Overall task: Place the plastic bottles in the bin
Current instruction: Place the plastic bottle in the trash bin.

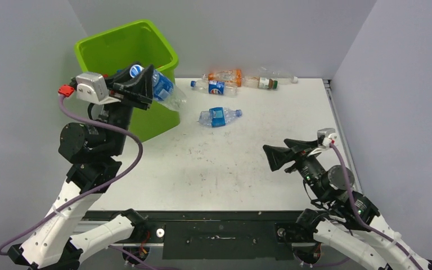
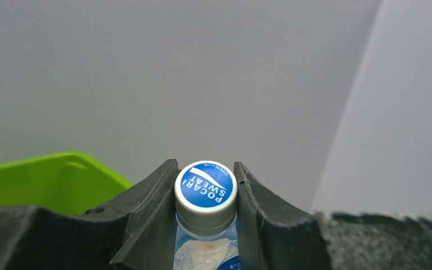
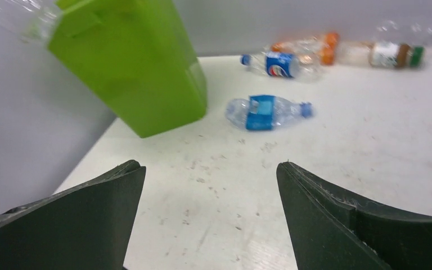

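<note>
Top view: high behind the near edge, looking down over the whole desk (image 1: pixel 230 169). Left wrist view: close, tilted up at the wall (image 2: pixel 202 67). Right wrist view: low, forward; shares the bin (image 3: pixel 129 62) with both.

Five bottles (image 1: pixel 219 116) right of the bin (image 1: pixel 158 119)

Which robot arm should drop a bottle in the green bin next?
Left, I think. The left end effector grips a bottle up by the bin rim. The right end effector is open, empty, far from the bin.
</note>
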Robot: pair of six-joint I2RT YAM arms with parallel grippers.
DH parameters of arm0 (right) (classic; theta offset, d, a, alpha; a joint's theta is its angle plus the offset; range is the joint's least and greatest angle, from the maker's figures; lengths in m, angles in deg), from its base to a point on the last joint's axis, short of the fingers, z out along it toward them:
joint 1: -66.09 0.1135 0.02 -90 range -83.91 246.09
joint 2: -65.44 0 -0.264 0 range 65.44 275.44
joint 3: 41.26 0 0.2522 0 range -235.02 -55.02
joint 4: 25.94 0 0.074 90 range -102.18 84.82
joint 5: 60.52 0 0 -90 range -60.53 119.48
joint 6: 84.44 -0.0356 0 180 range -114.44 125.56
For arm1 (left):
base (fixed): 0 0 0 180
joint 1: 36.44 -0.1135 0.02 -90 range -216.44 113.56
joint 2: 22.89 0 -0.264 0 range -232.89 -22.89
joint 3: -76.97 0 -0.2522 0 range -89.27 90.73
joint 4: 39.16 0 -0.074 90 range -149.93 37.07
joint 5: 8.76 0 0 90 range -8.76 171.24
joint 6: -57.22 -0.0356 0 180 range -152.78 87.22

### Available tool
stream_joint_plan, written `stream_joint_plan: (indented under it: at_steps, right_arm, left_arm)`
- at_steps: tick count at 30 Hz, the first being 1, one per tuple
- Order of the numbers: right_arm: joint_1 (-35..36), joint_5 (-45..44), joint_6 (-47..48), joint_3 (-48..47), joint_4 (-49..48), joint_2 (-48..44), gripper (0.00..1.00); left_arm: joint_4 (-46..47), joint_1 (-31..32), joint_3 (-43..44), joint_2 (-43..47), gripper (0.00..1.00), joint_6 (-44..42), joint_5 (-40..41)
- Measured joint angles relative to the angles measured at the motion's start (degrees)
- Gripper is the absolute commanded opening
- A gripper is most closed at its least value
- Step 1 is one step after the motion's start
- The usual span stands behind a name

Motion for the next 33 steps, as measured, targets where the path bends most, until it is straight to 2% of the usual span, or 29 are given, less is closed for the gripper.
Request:
stream_joint_plan:
  at_steps: [4, 8, 14, 24, 25, 26, 28, 29, 30, 31, 33]
  right_arm:
    - [0.0, -7.2, -2.0, 4.0, 2.3, 1.4, 0.90]
    - [0.0, -11.0, -3.2, 5.3, 2.4, 2.0, 0.90]
    - [0.0, -12.5, -3.7, 7.1, 1.3, 1.9, 0.90]
    - [0.0, -12.9, -3.0, 8.9, 1.2, 1.6, 0.90]
    - [0.0, -12.9, -2.9, 8.9, 1.2, 1.6, 0.90]
    - [0.0, -12.9, -2.8, 8.9, 1.2, 1.6, 0.90]
    - [0.0, -12.8, -2.7, 8.9, 1.2, 1.6, 0.90]
    - [0.0, -12.7, -2.6, 8.9, 1.2, 1.6, 0.90]
    - [0.0, -12.7, -2.6, 8.9, 1.2, 1.6, 0.90]
    - [0.0, -12.7, -2.5, 8.9, 1.2, 1.6, 0.90]
    - [0.0, -12.7, -2.5, 8.9, 1.2, 1.6, 0.90]
  left_arm:
    - [4.1, -3.2, 4.6, -4.8, 0.00, -5.9, 7.9]
    - [8.9, -9.4, 8.8, -10.6, 0.00, -6.3, 10.5]
    - [15.5, -17.0, 18.0, -21.9, 0.00, -6.1, 14.6]
    - [21.5, -27.0, 20.2, -36.1, 0.00, -4.2, 20.4]
    - [21.6, -27.3, 21.0, -37.3, 0.03, -4.2, 20.5]
    - [21.5, -27.7, 22.7, -39.2, 0.14, -4.2, 20.5]
    - [21.4, -28.2, 26.6, -42.5, 0.62, -4.2, 20.3]
    - [21.4, -28.3, 28.4, -43.9, 0.74, -4.2, 19.9]
    - [21.3, -28.5, 29.9, -45.0, 0.91, -4.4, 19.3]
    - [21.3, -28.7, 31.2, -45.9, 0.98, -4.1, 18.6]
    - [21.0, -29.0, 33.1, -46.7, 0.96, -2.8, 17.3]
